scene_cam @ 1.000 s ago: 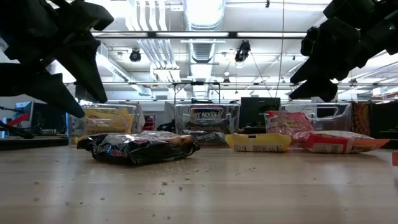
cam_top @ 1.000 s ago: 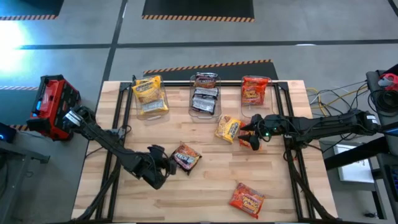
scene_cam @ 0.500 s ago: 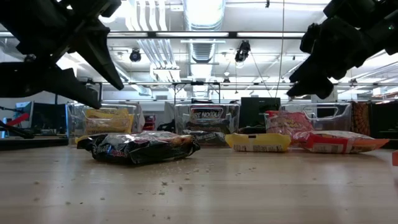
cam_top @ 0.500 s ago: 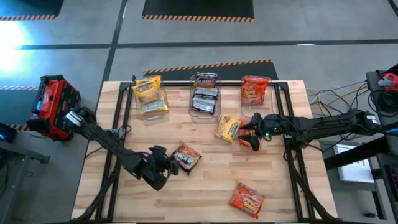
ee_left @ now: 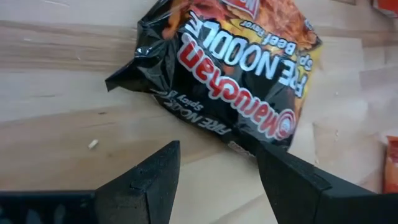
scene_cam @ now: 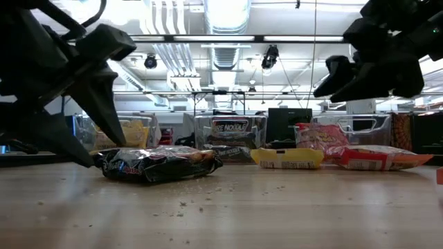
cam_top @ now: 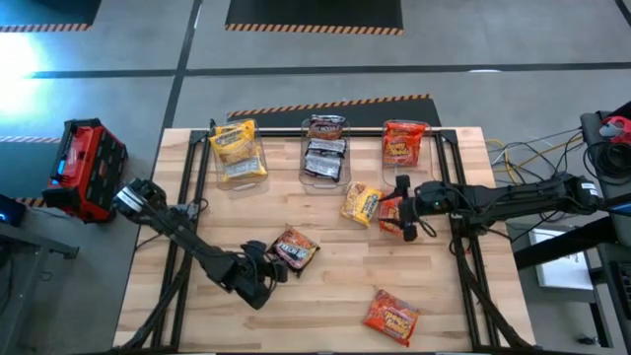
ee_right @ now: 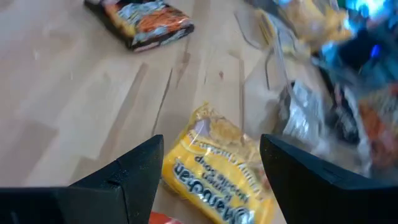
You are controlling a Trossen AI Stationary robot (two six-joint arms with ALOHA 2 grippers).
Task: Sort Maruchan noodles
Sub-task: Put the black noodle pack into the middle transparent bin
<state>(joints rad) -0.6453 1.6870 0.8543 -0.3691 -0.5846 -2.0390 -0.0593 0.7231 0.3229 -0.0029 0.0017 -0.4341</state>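
A black Maruchan packet (cam_top: pixel 296 248) (ee_left: pixel 230 68) lies flat on the table. My left gripper (cam_top: pixel 266 274) (ee_left: pixel 217 149) is open and low at the packet's near-left corner, with both fingers just outside that edge. My right gripper (cam_top: pixel 403 209) (ee_right: pixel 211 143) is open and hovers above a red packet (cam_top: pixel 387 219), next to a yellow packet (cam_top: pixel 362 203) (ee_right: pixel 214 168). Another red packet (cam_top: pixel 391 316) lies near the table's near edge. My left gripper comes slanting down from the table's near left. One fingertip (ee_left: pixel 268 155) stands at the black packet's corner edge (ee_left: pixel 245 144); I cannot tell whether it touches. The packet lies flat on the table.
Three clear bins stand along the far edge, holding yellow (cam_top: pixel 237 150), black (cam_top: pixel 325 148) and red (cam_top: pixel 402 141) packets. Crumbs are scattered on the wood in front of the black packet (scene_cam: pixel 194 190). A red case (cam_top: pixel 84 168) sits off the table's left.
My left gripper has moved down and toward the table's right, approaching the black packet until its fingers reach the tabletop beside it. My right gripper has turned at the wrist while staying raised over the red packet. No packet has moved.
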